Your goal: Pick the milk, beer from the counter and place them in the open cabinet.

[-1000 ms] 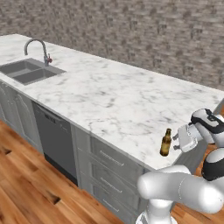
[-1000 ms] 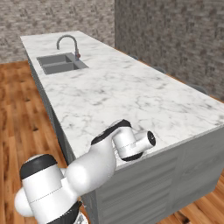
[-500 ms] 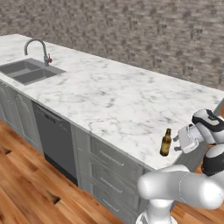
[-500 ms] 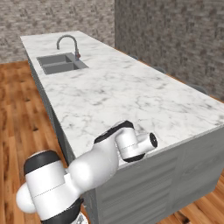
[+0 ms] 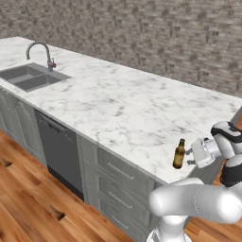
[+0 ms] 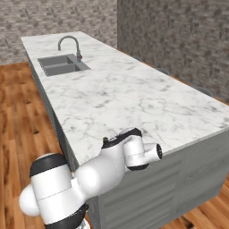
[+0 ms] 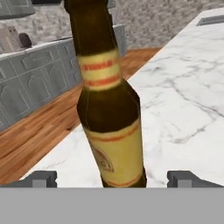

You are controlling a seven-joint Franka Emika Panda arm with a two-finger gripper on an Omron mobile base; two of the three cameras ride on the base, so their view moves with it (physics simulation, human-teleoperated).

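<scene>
**Open gripper lined up on the beer at the counter's edge**

In the hand view the beer (image 7: 111, 109) stands right in front of the gripper (image 7: 113, 178), centred between its two finger tips (image 7: 41, 178), which sit far out to either side of the bottle's base. The jaws are spread fully wide and touch nothing; the bottle is not held. It looks slightly tilted there, but that may be the hand's roll.

From the left base view the beer (image 5: 178, 154) stands upright on the counter (image 5: 118, 101), close to its near edge, with the gripper (image 5: 191, 156) just beside it, level with the bottle's body.

Farther along the marble slab lie the sink (image 5: 29, 77) and faucet (image 5: 41, 53).

Against half a second ago, the bottle has not moved and the hand is in much the same place beside it, jaws equally wide.
</scene>
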